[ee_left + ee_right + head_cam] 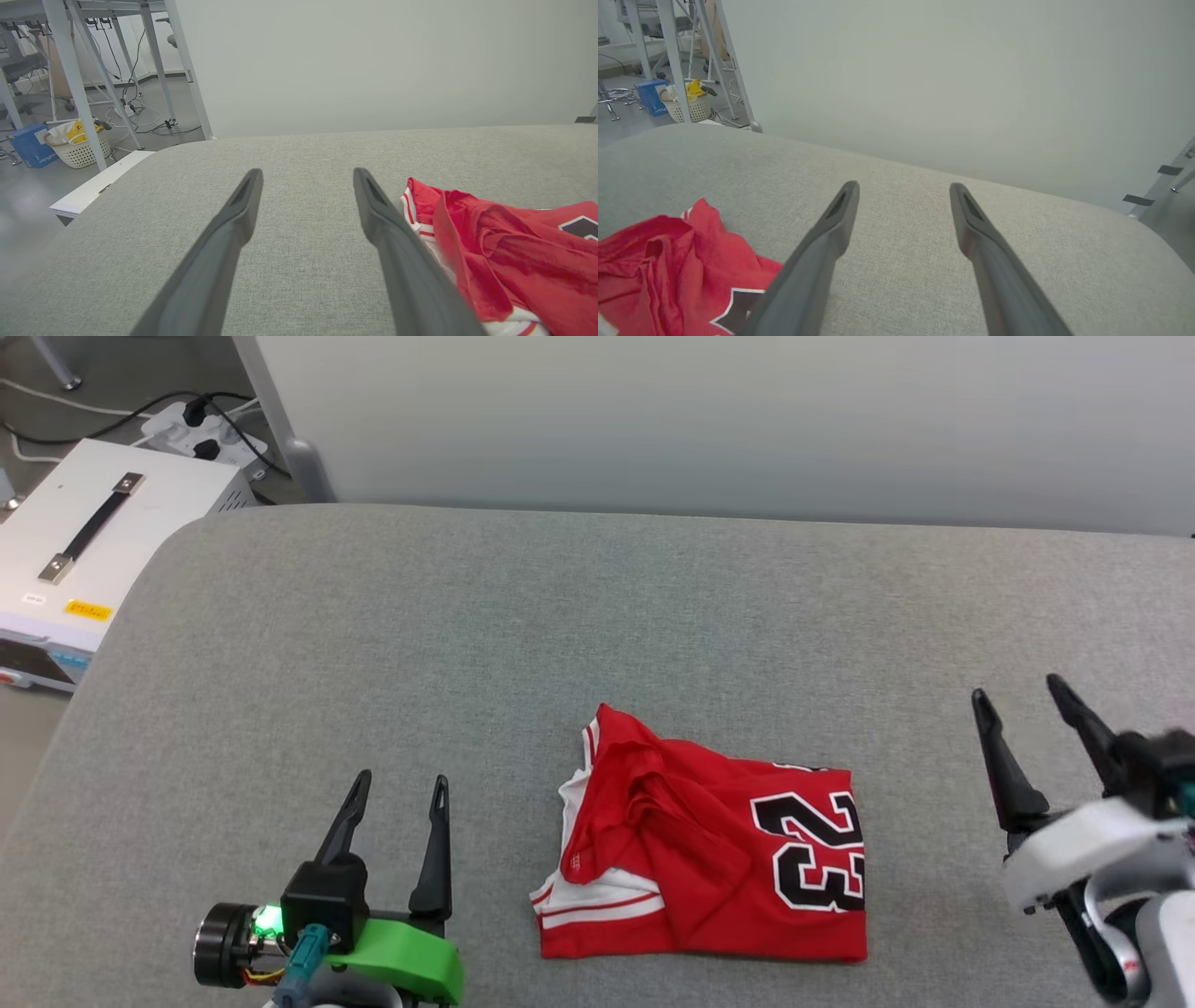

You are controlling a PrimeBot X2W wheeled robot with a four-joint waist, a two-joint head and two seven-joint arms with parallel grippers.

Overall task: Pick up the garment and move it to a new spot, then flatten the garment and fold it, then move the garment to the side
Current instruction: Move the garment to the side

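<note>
The grey cloth-covered table spans most of the head view. The garment, a red shirt bunched into a rough rectangle with "23" facing up, lies at lower centre. A white box sits off the table at upper left. The left gripper at lower left and the right gripper at right flank the garment, each with fingers spread apart and holding nothing.

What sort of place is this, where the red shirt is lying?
Most likely a lab or workshop, not a home: the shirt lies on a grey padded table, a white equipment case sits beside a power strip, and loose cables lie under metal-legged benches.
</note>
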